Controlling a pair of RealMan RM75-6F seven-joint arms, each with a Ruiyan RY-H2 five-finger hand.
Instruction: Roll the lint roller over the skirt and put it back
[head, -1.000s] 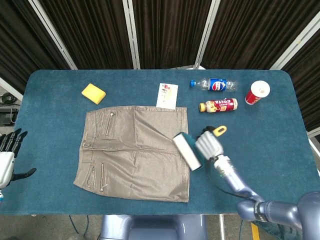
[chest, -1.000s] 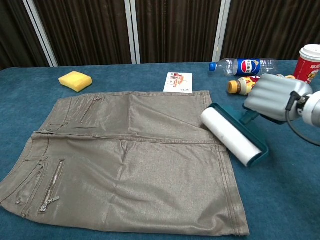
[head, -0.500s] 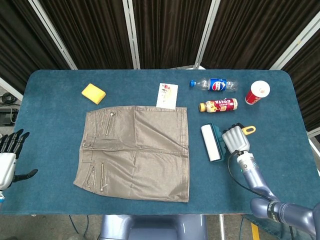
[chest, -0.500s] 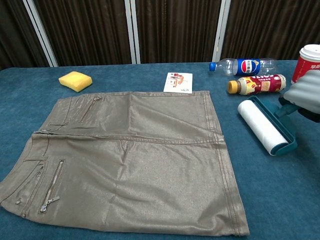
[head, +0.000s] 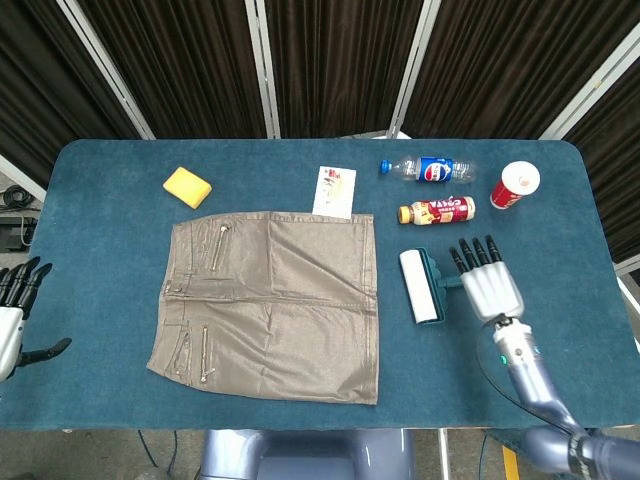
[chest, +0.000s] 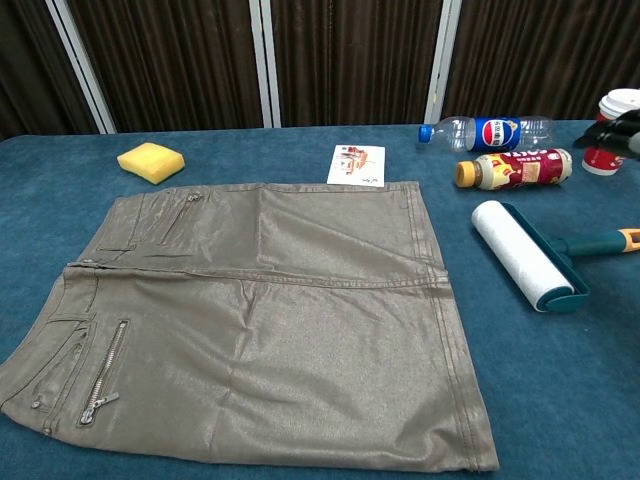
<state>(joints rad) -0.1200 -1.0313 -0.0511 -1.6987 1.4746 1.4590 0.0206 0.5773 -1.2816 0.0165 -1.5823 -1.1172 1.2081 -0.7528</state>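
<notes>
Blue felt table (head: 110, 250) bears the skirt (head: 270, 305); dark curtains (head: 330, 60) behind.

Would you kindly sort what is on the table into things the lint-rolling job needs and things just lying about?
For the job: lint roller, skirt, right hand.

Lying about: sponge, card, water bottle, drink bottle, cup.

Bare table (head: 540, 215) right of lint roller (head: 419, 286); bottles (head: 436, 211) behind.
</notes>
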